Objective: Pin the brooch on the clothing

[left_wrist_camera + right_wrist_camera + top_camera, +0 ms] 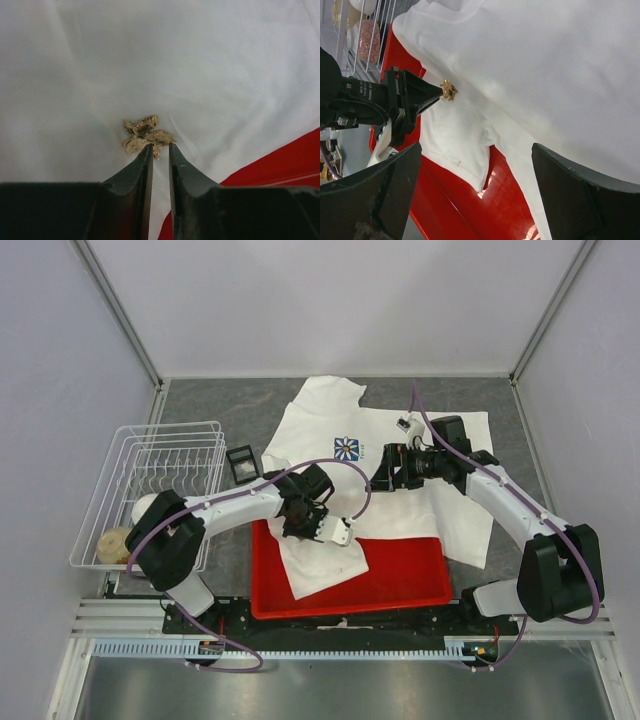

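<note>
While the left hand [161, 146] closes in on the brooch [146, 134] on clothing [150, 60], right hand [475, 150] gapes.

Red tray [400, 572] wall beneath draped shirt [320, 425]

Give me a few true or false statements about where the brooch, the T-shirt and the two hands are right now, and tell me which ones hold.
1. The brooch sits at the fingertips of the left hand, against the white T-shirt. True.
2. The right hand is clamped on a sleeve. False: its fingers stand wide apart over the T-shirt, holding nothing.
3. Part of the T-shirt lies over the red tray. True.
4. The wire rack stands on the robot's right. False: it stands on the robot's left, beside the T-shirt.
</note>
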`<state>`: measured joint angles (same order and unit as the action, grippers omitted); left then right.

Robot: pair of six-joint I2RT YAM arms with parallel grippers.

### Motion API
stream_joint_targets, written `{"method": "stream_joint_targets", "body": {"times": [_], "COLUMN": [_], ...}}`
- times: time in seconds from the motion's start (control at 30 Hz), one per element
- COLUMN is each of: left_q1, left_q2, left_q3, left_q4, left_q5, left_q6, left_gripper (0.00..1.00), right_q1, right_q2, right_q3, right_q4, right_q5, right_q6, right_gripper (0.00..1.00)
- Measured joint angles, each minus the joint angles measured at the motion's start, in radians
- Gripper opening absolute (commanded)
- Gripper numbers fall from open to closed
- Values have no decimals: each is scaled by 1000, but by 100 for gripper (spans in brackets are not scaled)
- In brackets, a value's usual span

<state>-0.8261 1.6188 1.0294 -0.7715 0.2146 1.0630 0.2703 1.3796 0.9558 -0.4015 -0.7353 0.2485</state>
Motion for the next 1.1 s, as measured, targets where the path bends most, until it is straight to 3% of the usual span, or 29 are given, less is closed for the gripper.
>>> {"method": "stream_joint_targets", "body": {"times": [0.27,0.53,1.1], "left_q1": [0,0,-36], "left_q2": [45,69,21], "left_q3": [5,6,66], "left_q4": [22,37,-16], "left_q5": [-32,-42,-51], "left_q6": [-15,-22,-24], "left_gripper": [18,2,2], "right_q1": [-36,-66,-78], "right_q2": [2,2,10], "right_q3": [19,19,19], "right_q4": [-19,-26,-25], "right_q5": [21,1,-39], "right_q6": [3,11,17], "right_gripper": [98,98,98]}}
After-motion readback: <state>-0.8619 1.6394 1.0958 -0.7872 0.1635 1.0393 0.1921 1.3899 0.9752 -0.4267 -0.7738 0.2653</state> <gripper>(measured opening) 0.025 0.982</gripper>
